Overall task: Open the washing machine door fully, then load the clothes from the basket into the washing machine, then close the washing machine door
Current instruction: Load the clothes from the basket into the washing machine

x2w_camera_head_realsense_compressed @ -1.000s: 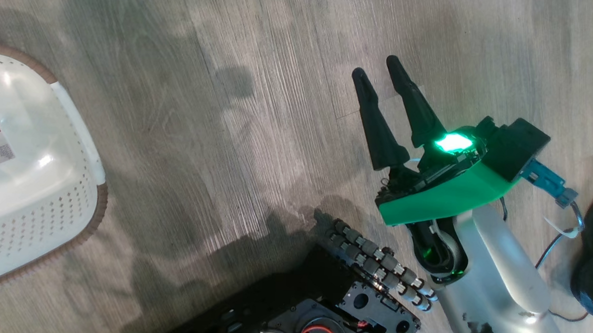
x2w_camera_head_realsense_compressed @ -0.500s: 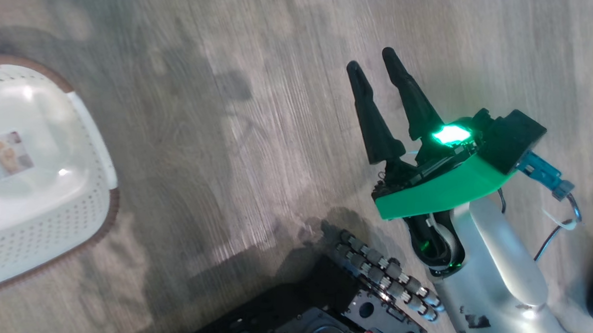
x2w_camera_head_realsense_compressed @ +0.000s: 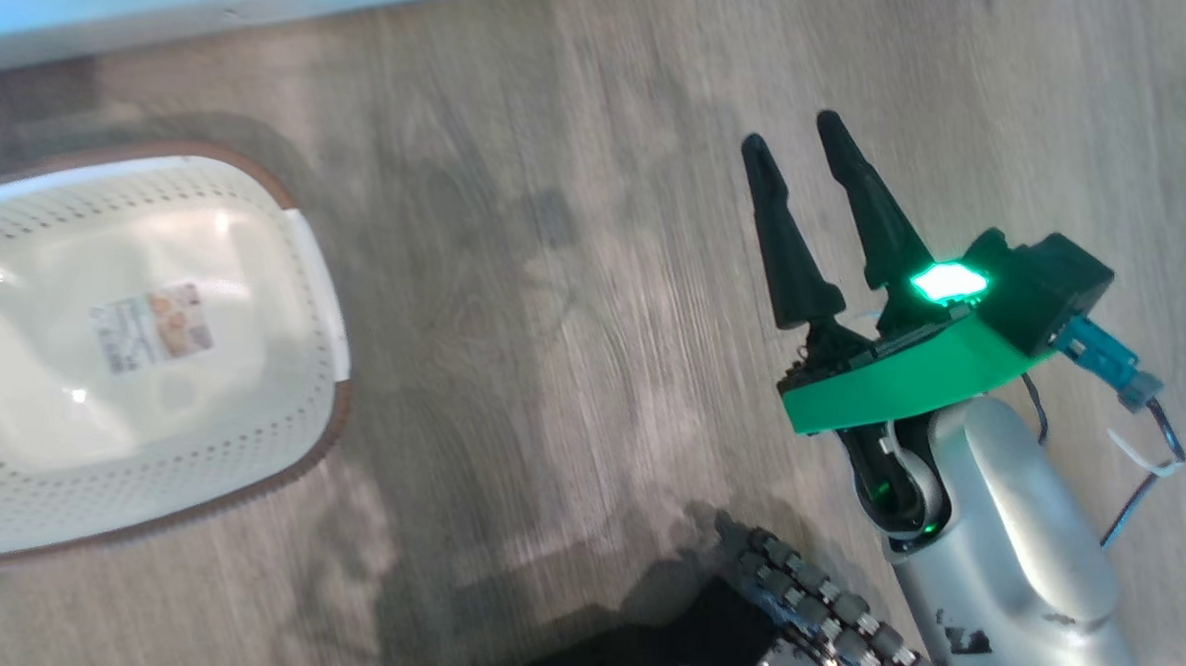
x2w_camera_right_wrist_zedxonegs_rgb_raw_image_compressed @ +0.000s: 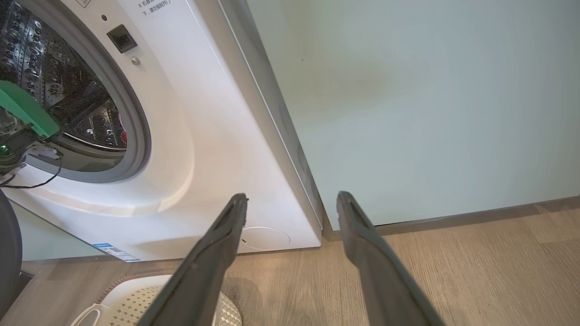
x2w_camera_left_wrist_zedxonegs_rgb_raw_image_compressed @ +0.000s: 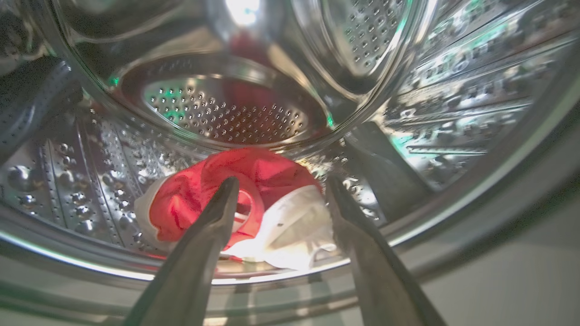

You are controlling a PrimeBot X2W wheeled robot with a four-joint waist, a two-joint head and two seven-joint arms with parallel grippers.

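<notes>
In the left wrist view the clothes lie low in the steel drum [x2w_camera_left_wrist_zedxonegs_rgb_raw_image_compressed: 226,108]: a red garment [x2w_camera_left_wrist_zedxonegs_rgb_raw_image_compressed: 263,174] and a white cloth [x2w_camera_left_wrist_zedxonegs_rgb_raw_image_compressed: 294,226] beside it. My left gripper [x2w_camera_left_wrist_zedxonegs_rgb_raw_image_compressed: 282,181] is open just before them, holding nothing. The washing machine [x2w_camera_right_wrist_zedxonegs_rgb_raw_image_compressed: 217,136] stands with its mouth uncovered, and my left arm's green part [x2w_camera_right_wrist_zedxonegs_rgb_raw_image_compressed: 22,111] reaches into it. The basket [x2w_camera_head_realsense_compressed: 280,399] sits on the floor at the left, with nothing but its label [x2w_camera_head_realsense_compressed: 153,326] inside. My right gripper [x2w_camera_head_realsense_compressed: 795,142] hangs open over the floor. A dark curve [x2w_camera_right_wrist_zedxonegs_rgb_raw_image_compressed: 9,253] may be the door's rim.
A pale mint-green cabinet [x2w_camera_right_wrist_zedxonegs_rgb_raw_image_compressed: 430,99] adjoins the washer on the right. The washer's front carries a round cap [x2w_camera_right_wrist_zedxonegs_rgb_raw_image_compressed: 265,237] and a blue sticker [x2w_camera_right_wrist_zedxonegs_rgb_raw_image_compressed: 111,251]. My black wheeled base [x2w_camera_head_realsense_compressed: 821,623] shows at the bottom of the head view, above wood-look floor [x2w_camera_head_realsense_compressed: 556,271].
The head camera has swung, so the basket now sits further right and a pale strip shows at the top left. The right gripper stays open.
</notes>
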